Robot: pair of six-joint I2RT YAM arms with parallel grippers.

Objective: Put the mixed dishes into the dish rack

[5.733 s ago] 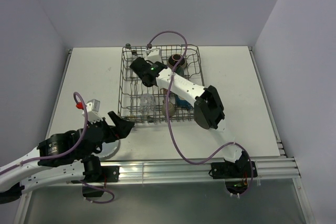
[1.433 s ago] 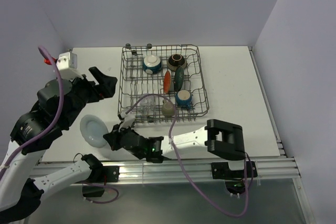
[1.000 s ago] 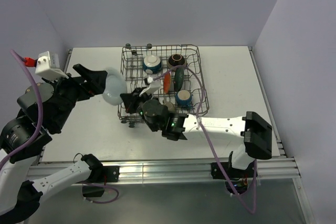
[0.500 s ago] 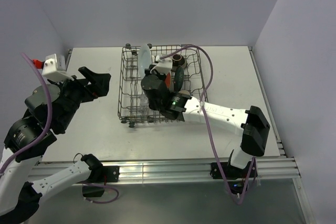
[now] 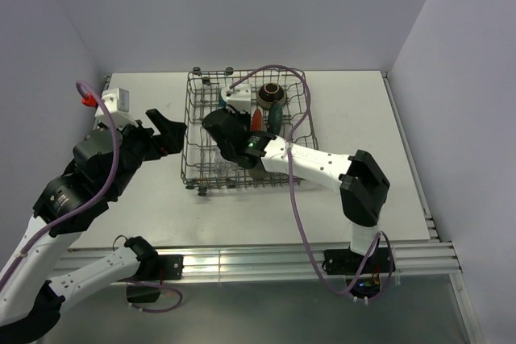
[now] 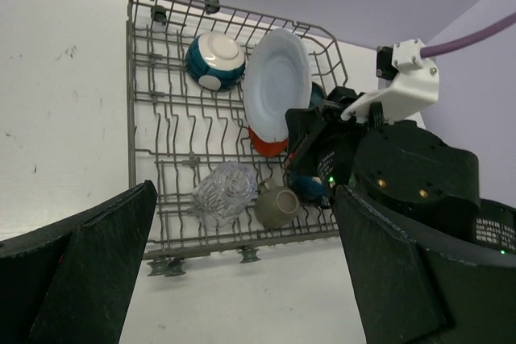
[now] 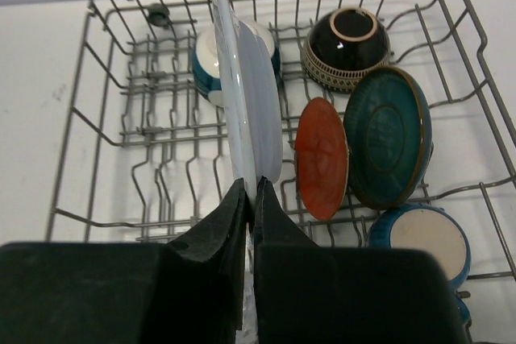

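Right pincer: closed on the near rim of the pale plate, which is held on edge and upright inside the dish rack, in the left-centre rows of tines. Whether the plate's lower edge is already seated between tines cannot be told.

Just beside the plate, an orange-red plate and a teal plate are stood on edge. A blue mug and a brown bowl are placed at the far end. A second blue mug, a beige cup and a clear glass are placed at the near end.

Left pincer: spread wide and empty, held above the table, left of the rack.

Progress: loading is judged nearly complete. Seven dishes are racked; the pale plate is not yet released. No dish is seen outside the rack.
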